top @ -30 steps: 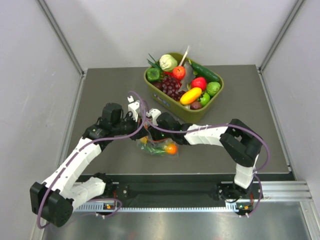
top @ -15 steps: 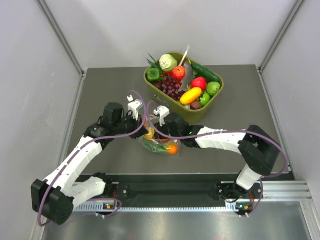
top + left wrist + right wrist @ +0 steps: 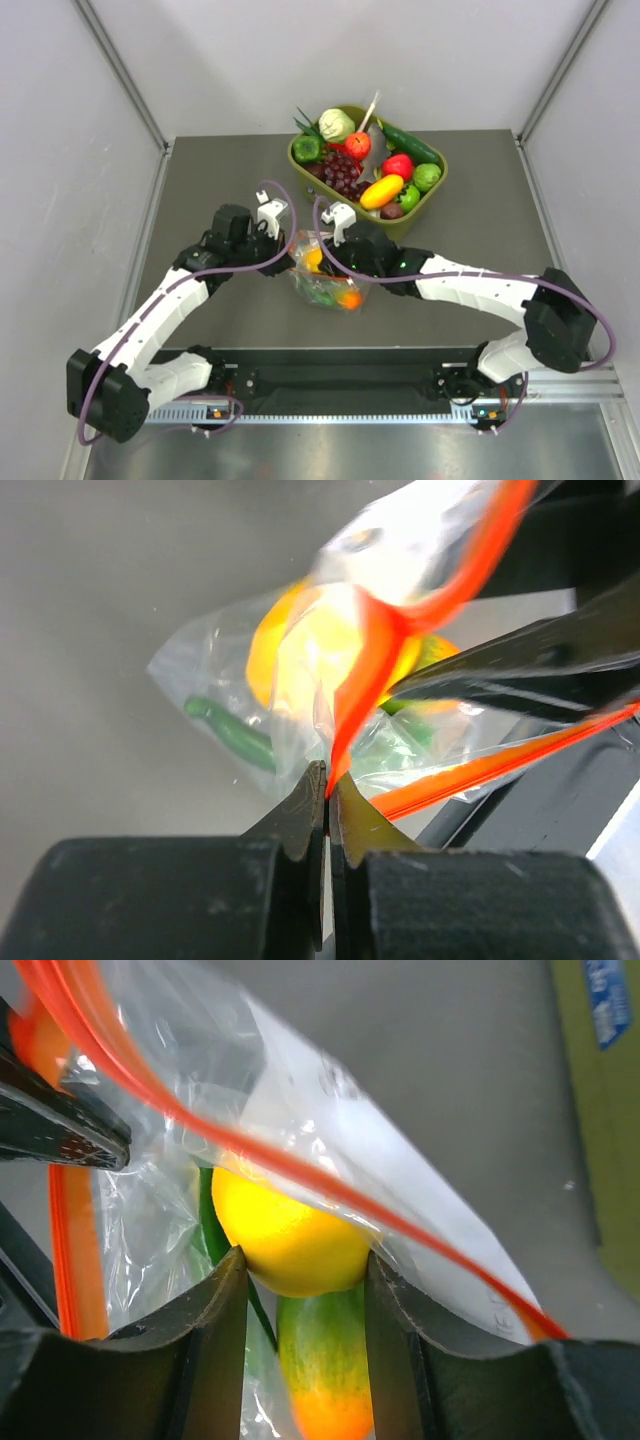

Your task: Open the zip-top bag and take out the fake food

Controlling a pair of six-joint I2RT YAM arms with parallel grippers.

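Note:
The clear zip-top bag [image 3: 328,282] lies mid-table with its mouth pulled open. My left gripper [image 3: 328,790] is shut on the orange-red zip strip [image 3: 372,665] at one side of the mouth. My right gripper [image 3: 305,1258] reaches inside the bag, its jaws closed against both sides of the yellow lemon [image 3: 285,1230]. Just below the lemon lies an orange-and-green fruit [image 3: 325,1360]. A small green piece [image 3: 230,732] rests deeper in the bag. From above, the two gripper tips meet over the bag, with the lemon [image 3: 313,259] between them.
An olive-green tub [image 3: 436,180] full of toy fruit and vegetables, including purple grapes [image 3: 343,173] and a pale cabbage [image 3: 336,125], stands just behind the right arm. White walls close in the dark table [image 3: 200,190] on the left, right and rear.
My right gripper has risen, shifted slightly right and closed on the lemon. The left gripper has kept its pinch on the zip strip and shifted slightly right.

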